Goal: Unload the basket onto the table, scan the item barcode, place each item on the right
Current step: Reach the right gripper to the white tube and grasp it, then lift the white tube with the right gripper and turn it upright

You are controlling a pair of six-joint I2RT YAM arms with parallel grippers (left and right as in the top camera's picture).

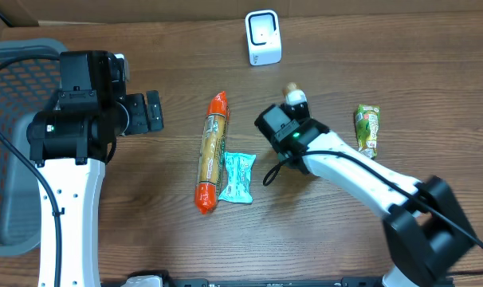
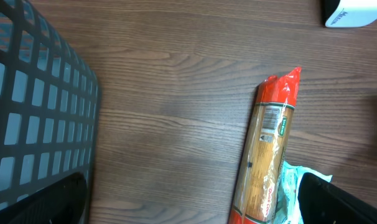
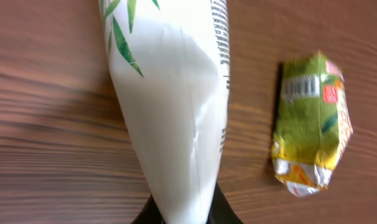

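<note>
The wooden desk [image 1: 186, 64] is carrying a grey basket [image 1: 10, 88] at its left edge, and the left pincer [image 1: 154, 110] is hanging spread beside it. The right pincer [image 3: 187, 214] is pinching the white pouch [image 3: 176, 93] between a long orange pack [image 1: 212, 151] and a small green packet [image 1: 367, 130], apart from the white scanner [image 1: 263, 37].

Dark brown wood-grain table [image 1: 178, 56], seen from overhead. At the far edge, centre, stands a small white box-shaped barcode scanner [image 1: 263, 37]. Mid-table lies a long clear tube packet with orange-red ends [image 1: 210, 151], running roughly front to back. A crumpled teal sachet [image 1: 238, 177] touches its right side near the nearer end. Well apart to the right lies a green-and-yellow foil packet [image 1: 367, 130], barcode side up. A grey plastic mesh basket [image 1: 10, 72] occupies the left edge.
</note>
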